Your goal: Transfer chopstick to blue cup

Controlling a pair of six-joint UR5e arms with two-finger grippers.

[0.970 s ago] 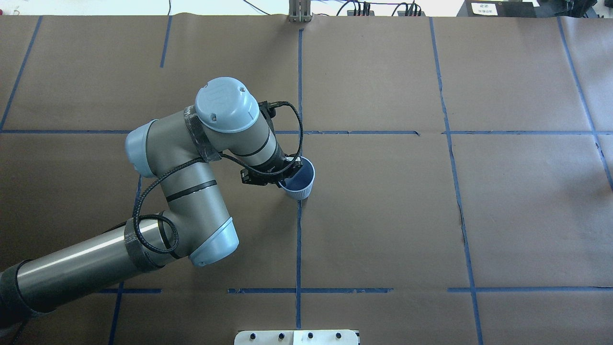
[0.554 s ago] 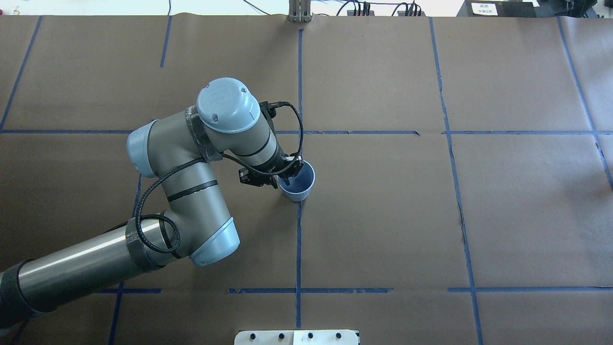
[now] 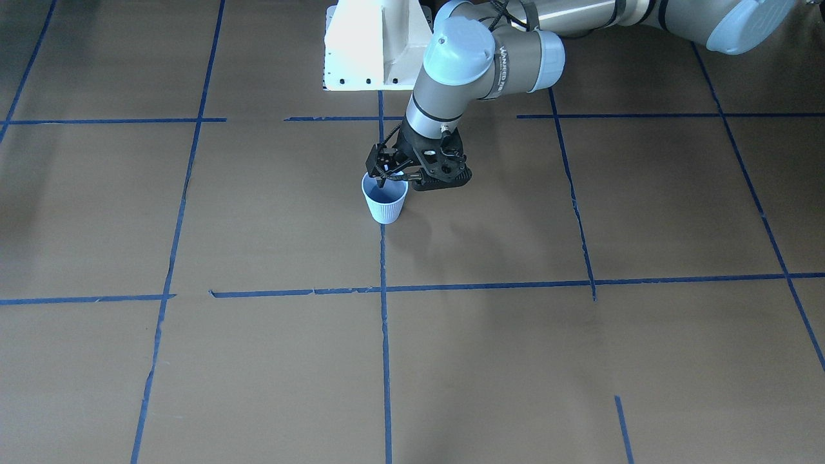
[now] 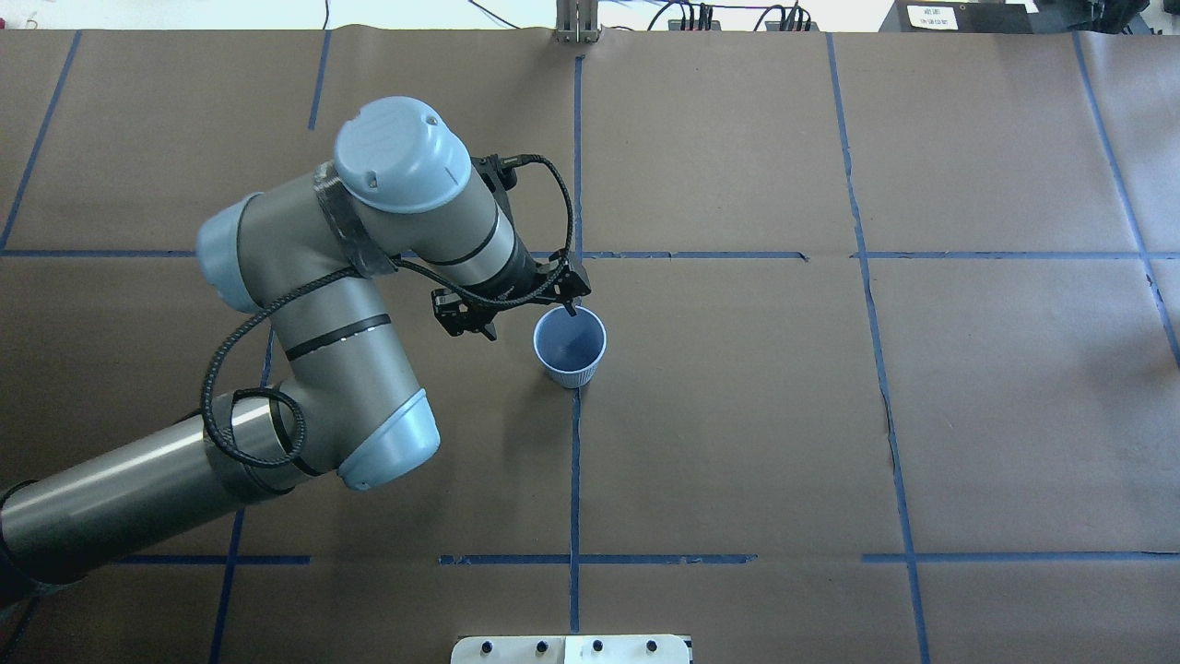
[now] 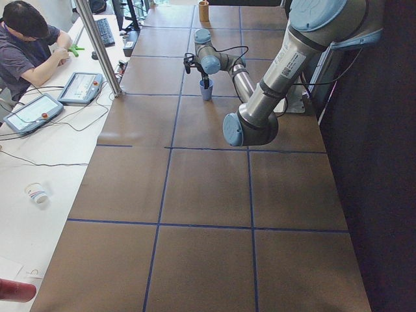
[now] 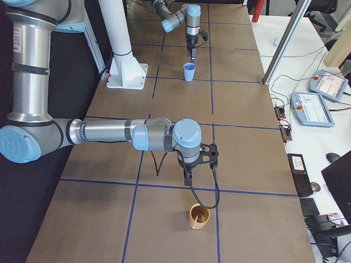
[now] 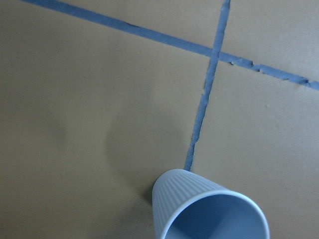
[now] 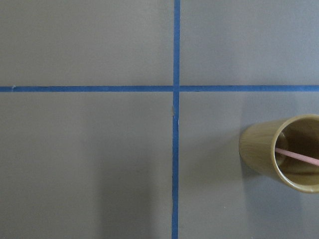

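**Left arm backs off the blue cup, and the cup looks empty**

Left gripper [image 4: 527, 320] has lifted a little from where it sat over the blue cup [image 4: 570, 349] a moment ago. Now only one fingertip hangs right at the cup's far rim. Its jaws stand spread with nothing between them. Right gripper [image 6: 188, 176] hovers near the wood cup [image 8: 256, 144], and I can't tell if it's spread or clenched. Only chopstick [image 8: 296, 156] I can find is leaning inside that wood cup, well apart from the blue one, so I'd say the transfer isn't done.

What could go wrong: that fingertip is so close to the rim that a sideways move could clip the blue cup and tip it or shove it across the table [image 4: 737, 415]. It looks light. Same deal at the other end. A grab at a leaning chopstick could drag or tip the wood cup, or the stick could slip out on the way over.

Count: two cups (one blue, one wood), one chopstick in view, two grippers.
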